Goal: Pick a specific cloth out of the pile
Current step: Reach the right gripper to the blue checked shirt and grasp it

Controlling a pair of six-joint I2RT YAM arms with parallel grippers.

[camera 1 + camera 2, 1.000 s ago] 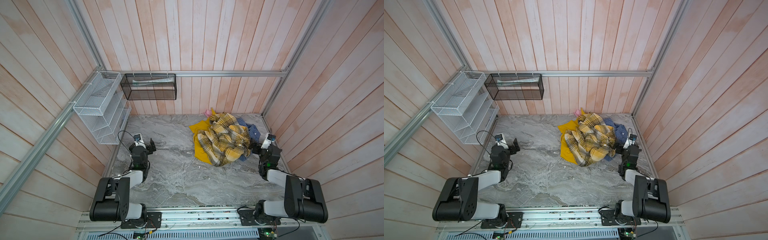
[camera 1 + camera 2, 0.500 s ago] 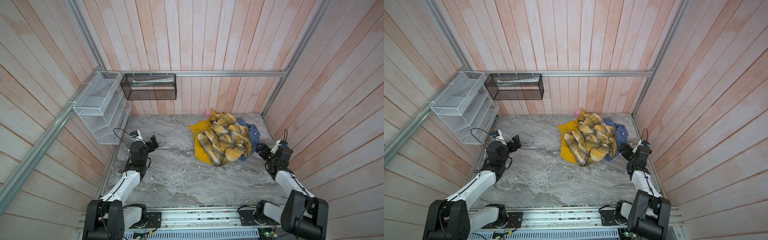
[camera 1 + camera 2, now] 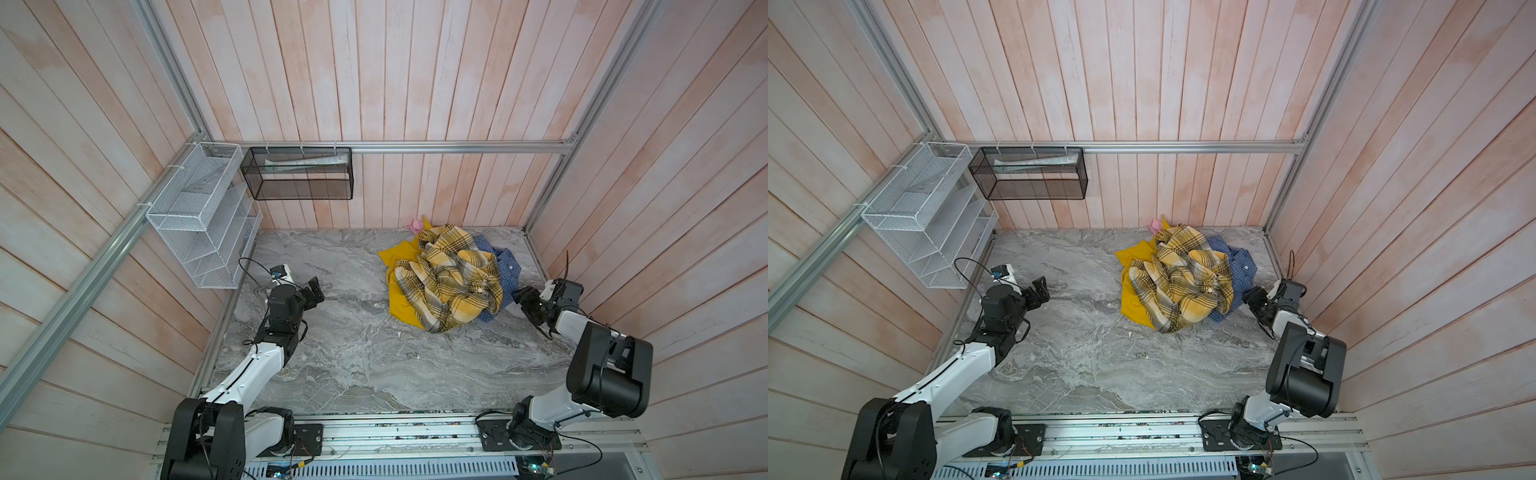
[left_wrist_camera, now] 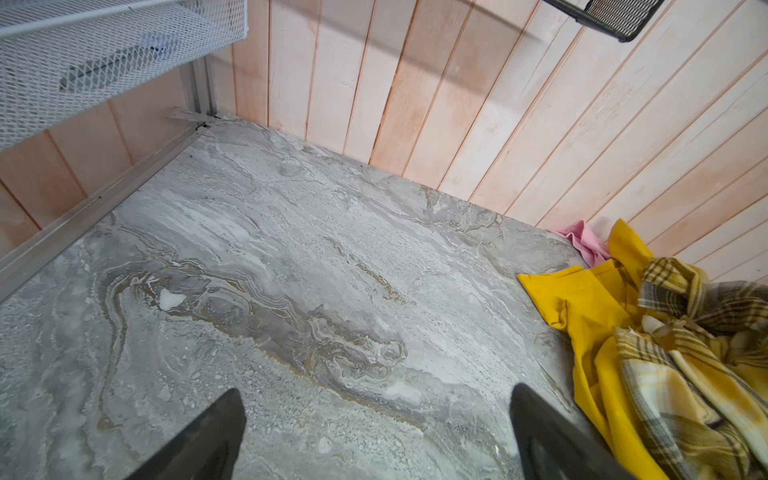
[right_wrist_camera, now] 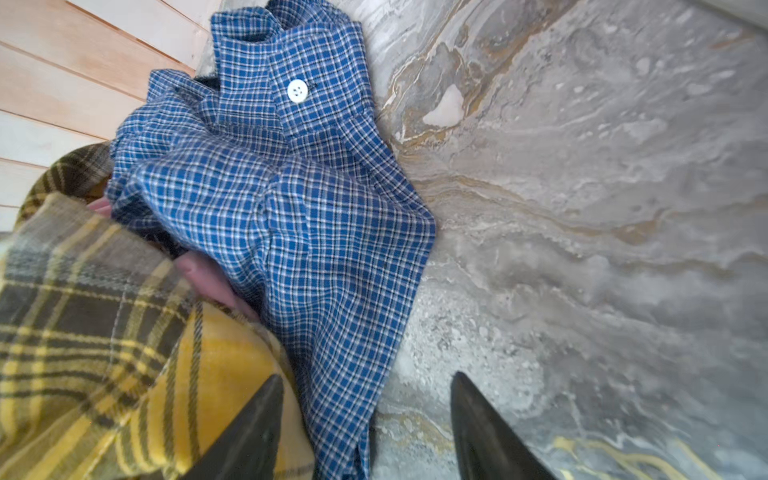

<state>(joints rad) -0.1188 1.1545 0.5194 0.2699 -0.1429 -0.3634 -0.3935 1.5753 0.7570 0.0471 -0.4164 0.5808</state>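
Note:
The cloth (image 5: 291,199), blue-and-white fine check with a collar and a white button, lies at the right of the pile (image 3: 449,286) and is partly buried under yellow plaid; it shows in both top views (image 3: 505,266) (image 3: 1241,266). My right gripper (image 5: 368,380) sits low at the cloth's near edge, jaws apart, with a strip of that blue edge between them and untouched. In both top views the right gripper (image 3: 521,300) (image 3: 1254,297) is just right of the pile. My left gripper (image 4: 376,395) hovers open and empty over bare marble, far left of the pile (image 4: 665,353).
A white wire rack (image 3: 199,224) and a black mesh basket (image 3: 299,178) hang on the walls at back left. A small pink piece (image 3: 415,224) lies against the back wall. Wooden walls and a metal rail (image 3: 536,257) run close to the right gripper.
The right gripper has gone down, and the left has barely shifted. The right gripper has come in to the blue cloth's edge and its jaws have narrowed. The left gripper stays wide open.

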